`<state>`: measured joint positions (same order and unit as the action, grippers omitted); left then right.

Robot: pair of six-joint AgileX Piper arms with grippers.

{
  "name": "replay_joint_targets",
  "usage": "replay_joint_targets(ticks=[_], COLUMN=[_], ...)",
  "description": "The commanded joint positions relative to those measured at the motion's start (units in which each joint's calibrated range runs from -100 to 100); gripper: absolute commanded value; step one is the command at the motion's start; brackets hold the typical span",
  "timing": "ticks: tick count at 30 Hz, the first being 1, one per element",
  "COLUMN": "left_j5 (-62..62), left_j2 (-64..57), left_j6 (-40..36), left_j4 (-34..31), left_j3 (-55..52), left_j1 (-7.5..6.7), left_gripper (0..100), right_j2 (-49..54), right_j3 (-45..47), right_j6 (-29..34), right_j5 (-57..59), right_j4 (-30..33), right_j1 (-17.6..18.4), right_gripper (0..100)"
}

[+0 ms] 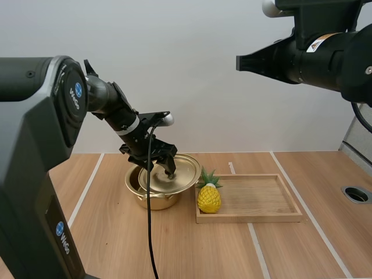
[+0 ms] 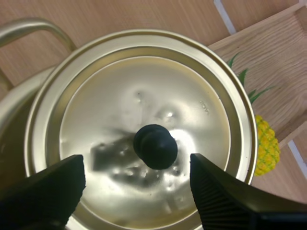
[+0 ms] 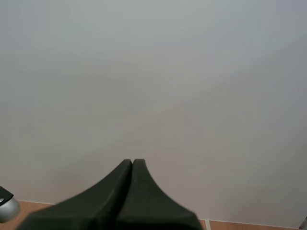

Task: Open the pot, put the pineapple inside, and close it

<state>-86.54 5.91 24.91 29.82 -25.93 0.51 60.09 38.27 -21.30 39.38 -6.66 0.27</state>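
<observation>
Here, the gold pot (image 1: 152, 200) stands under my left gripper (image 2: 136, 167), jaws wide apart, one on each side of the black knob (image 2: 155, 146) and clear of it. The lid (image 2: 144, 86) lies askew on the pot, offset toward the wooden tray (image 1: 261, 197). The pineapple (image 1: 208, 197) stands in the tray's end nearest those jaws. My right gripper (image 3: 132, 163), jaws pressed together on nothing, hangs high before a pale wall (image 1: 203, 87). One pot, one lid, one pineapple and one tray share a wood table (image 1: 174, 250) marked with white lines (image 1: 87, 186).
</observation>
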Motion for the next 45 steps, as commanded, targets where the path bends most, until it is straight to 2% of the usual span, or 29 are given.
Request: replay_joint_targets(ticks=[1,18,20,26,28,37,45], left_j5=[-0.9,-0.9,-0.9,-0.3,0.7,4.0,4.4], left_j2=[-0.8,-0.8,-0.8,-0.8,-0.8,-0.8,-0.8], left_j6=[0.5,4.1,5.0,4.2,3.9,1.4,1.3], left_j4=[1.5,4.1,4.1,4.1,4.1,-3.5,-3.0], left_j3=[0.1,0.1,0.1,0.1,0.1,0.1,0.1], left_j1=[-0.09,-0.18,-0.58,-3.27,-3.63,-3.63,-3.56], left_gripper=[100,100,100,100,100,100,100], right_j2=[0.2,0.2,0.2,0.2,0.2,0.2,0.2], right_j3=[-0.6,-0.6,-0.6,-0.6,-0.6,-0.6,-0.6], right_j6=[-0.3,-0.3,-0.3,-0.3,-0.3,-0.3,-0.3], right_j5=[-0.5,-0.4,-0.4,-0.4,-0.3,0.1,0.7], right_j4=[0.1,-0.1,-0.3,-0.3,0.0,0.5,0.5], right_j1=[-0.1,-0.1,-0.1,-0.1,-0.1,-0.1,-0.1], right_gripper=[0,0,0,0,0,0,0])
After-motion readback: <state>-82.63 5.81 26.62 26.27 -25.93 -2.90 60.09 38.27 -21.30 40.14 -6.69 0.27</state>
